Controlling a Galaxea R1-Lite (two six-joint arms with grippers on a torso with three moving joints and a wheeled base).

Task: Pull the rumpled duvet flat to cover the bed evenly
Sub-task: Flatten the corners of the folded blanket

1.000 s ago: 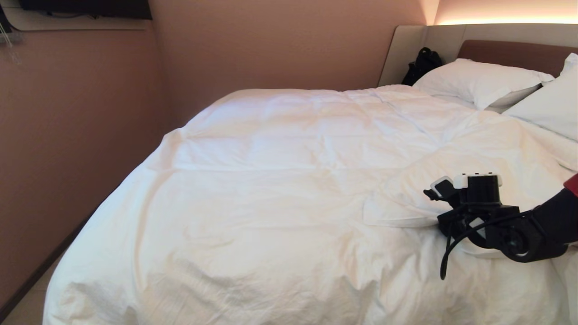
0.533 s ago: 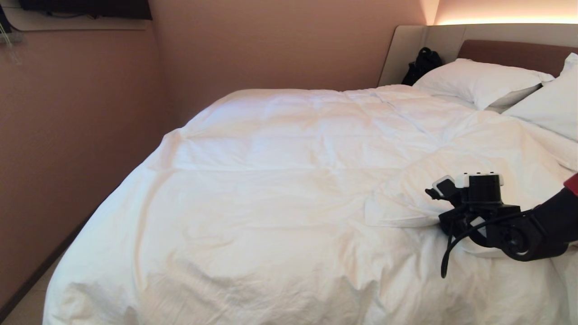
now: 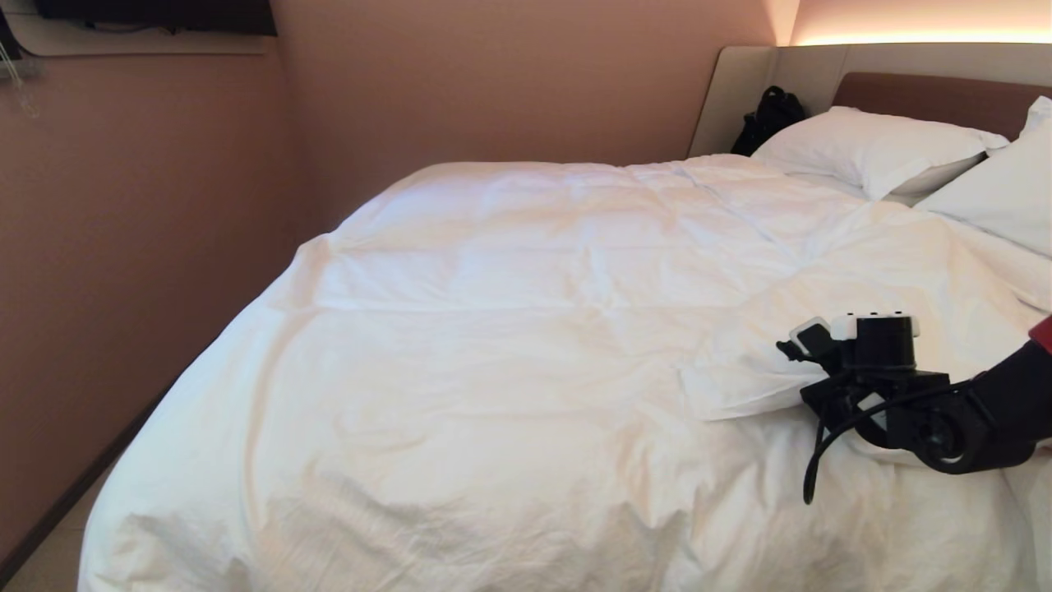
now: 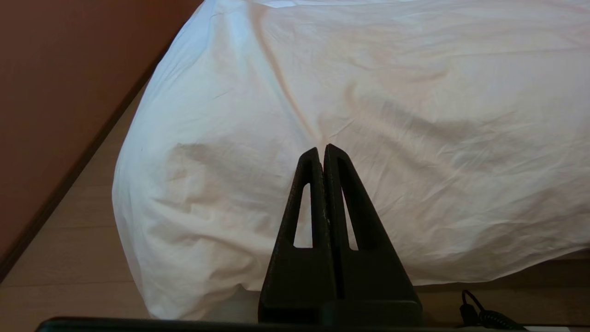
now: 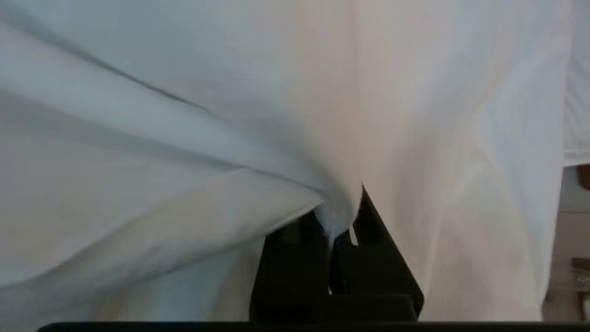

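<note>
Left hand [image 4: 324, 152]: fingers pressed together on nothing, hanging off the foot corner of the bed [image 3: 66, 501]. Duvet [image 3: 509, 329]: spread over most of the bed, folded-back flap lying on its right side, short of the pillows [image 3: 871, 148]. Right hand [image 5: 339, 230]: clamped on a pinch of that flap's edge.

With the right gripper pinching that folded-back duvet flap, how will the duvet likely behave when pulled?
Probably floppy: the duvet bunches into folds where the right gripper pinches it. Likely light for its bulk, since it looks puffy. The flap should unfold and trail rather than slide as one piece.
</note>
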